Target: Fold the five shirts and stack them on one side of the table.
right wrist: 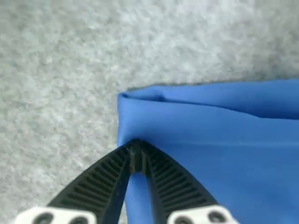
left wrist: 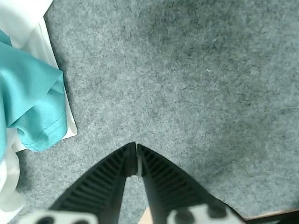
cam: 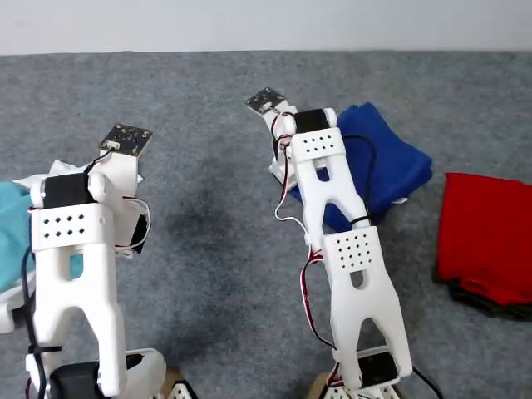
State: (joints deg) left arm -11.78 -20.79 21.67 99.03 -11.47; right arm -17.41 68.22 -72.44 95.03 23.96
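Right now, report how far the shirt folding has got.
Looks done: red shirt folded atop a dark garment. In hand: right gripper, shut, at the edge of the folded blue shirt. Still to do: rumpled teal shirt and white shirt near the left gripper.

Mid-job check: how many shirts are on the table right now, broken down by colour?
blue shirt: 1
red shirt: 1
dark shirt, showing from under the red one: 1
teal shirt: 1
white shirt, beneath the teal one: 1
Total: 5
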